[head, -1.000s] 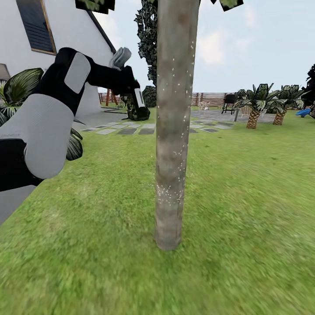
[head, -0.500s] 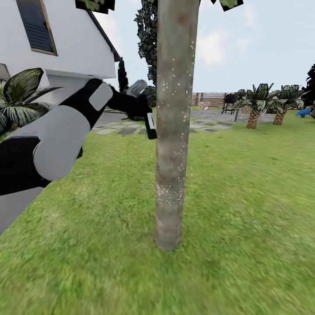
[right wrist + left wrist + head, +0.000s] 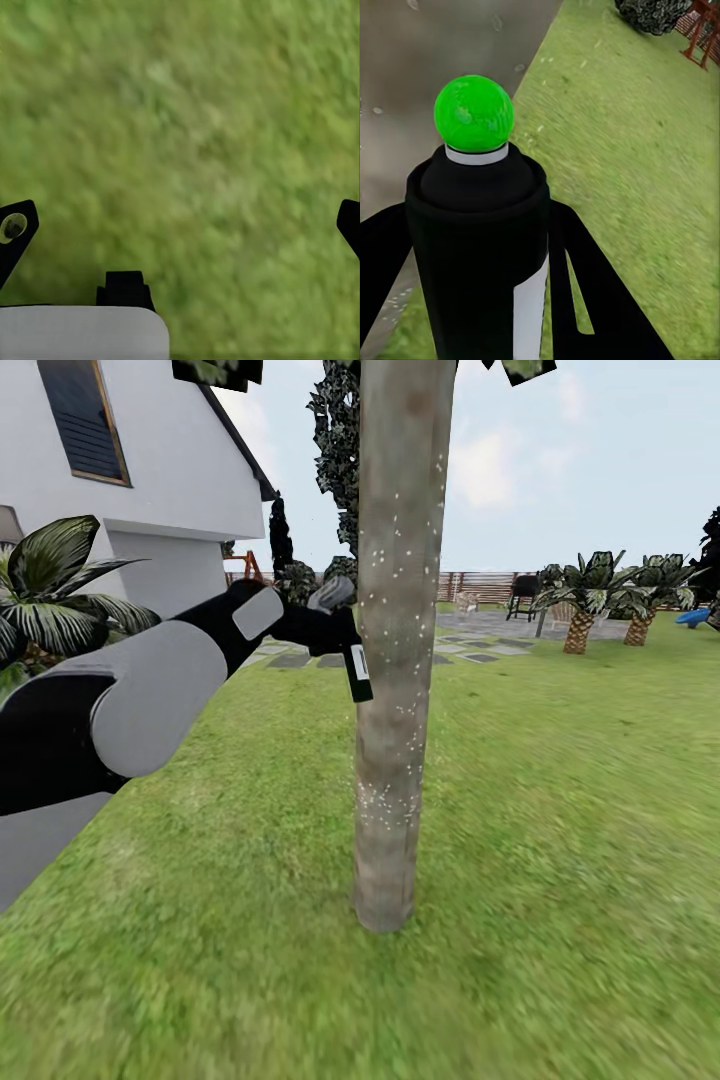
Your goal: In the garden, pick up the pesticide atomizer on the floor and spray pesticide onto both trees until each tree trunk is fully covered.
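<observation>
A thick mottled grey-brown tree trunk (image 3: pixel 398 650) rises from the lawn at the middle of the head view, dotted with small white specks. My left gripper (image 3: pixel 340 640) is shut on the pesticide atomizer (image 3: pixel 358 670), a dark bottle with a pale mark, held right beside the trunk's left edge. In the left wrist view the atomizer (image 3: pixel 484 255) stands between the black fingers (image 3: pixel 585 292), its green ball top (image 3: pixel 473 112) close to the speckled trunk (image 3: pixel 427 45). My right gripper (image 3: pixel 180 225) is open over bare grass.
A white house (image 3: pixel 150 460) and a palm-like plant (image 3: pixel 50 590) stand to the left. Grey stepping stones (image 3: pixel 300 658) lie behind the trunk. Short palms (image 3: pixel 580 600), a brown fence (image 3: pixel 480 585) and dark conifers (image 3: pixel 335 450) are further back. Lawn spreads all around.
My left arm has swung down and to the right, carrying the atomizer from beside the house towards the trunk's left edge. The head camera and the trunk have stayed put.
</observation>
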{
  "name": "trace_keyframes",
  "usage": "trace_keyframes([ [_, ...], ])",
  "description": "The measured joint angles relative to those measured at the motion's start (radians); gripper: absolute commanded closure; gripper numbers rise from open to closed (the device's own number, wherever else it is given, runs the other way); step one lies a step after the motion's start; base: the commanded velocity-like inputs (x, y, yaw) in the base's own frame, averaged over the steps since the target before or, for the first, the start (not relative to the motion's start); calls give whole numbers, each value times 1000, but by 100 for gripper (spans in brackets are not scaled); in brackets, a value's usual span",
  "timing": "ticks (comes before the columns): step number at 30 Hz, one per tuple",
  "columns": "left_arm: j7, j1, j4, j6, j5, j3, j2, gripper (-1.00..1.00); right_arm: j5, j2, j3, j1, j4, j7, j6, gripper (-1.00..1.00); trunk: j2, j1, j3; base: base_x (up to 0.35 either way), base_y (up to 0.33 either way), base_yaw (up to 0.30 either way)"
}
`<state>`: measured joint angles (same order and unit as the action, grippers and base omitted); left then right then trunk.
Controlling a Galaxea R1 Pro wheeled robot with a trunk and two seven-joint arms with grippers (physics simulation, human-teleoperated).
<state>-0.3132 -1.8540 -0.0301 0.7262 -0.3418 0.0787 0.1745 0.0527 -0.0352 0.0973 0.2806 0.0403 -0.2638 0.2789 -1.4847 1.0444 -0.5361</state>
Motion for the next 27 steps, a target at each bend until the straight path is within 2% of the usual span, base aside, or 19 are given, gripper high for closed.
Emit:
trace_keyframes([
  [3,1,4,0,-1,2,0,0,100,0,0,0,0,0,0,0,-100,0,0,0,0,0,0],
  [4,2,17,0,-4,15,-3,0,100,0,0,0,0,0,0,0,-100,0,0,0,0,0,0],
  [6,3,48,0,-52,94,-7,0,100,0,0,0,0,0,0,0,-100,0,0,0,0,0,0],
  [7,3,55,0,-69,113,-2,0,100,0,0,0,0,0,0,0,-100,0,0,0,0,0,0],
  [9,3,100,1,-138,210,-5,0,100,0,0,0,0,0,0,0,-100,0,0,0,0,0,0],
  [10,3,117,1,-149,223,-5,0,100,0,0,0,0,0,0,0,-100,0,0,0,0,0,0],
  [13,3,164,1,-164,240,-2,0,100,0,0,0,0,0,0,0,-100,0,0,0,0,0,0],
  [14,3,217,0,-196,236,13,0,100,0,0,0,0,0,0,0,-100,0,0,0,0,0,0],
  [15,4,286,1,-251,250,-9,0,100,0,0,0,0,0,0,0,-100,0,1,0,0,0,0],
  [19,3,393,2,-324,252,-2,0,100,0,0,0,0,0,0,0,-100,0,0,0,0,0,0],
  [23,2,457,2,-353,253,-2,0,100,0,0,0,0,0,0,0,-100,0,0,0,0,0,0],
  [27,4,554,3,-462,254,-3,0,100,0,0,0,0,0,0,0,-100,0,0,0,0,0,0],
])
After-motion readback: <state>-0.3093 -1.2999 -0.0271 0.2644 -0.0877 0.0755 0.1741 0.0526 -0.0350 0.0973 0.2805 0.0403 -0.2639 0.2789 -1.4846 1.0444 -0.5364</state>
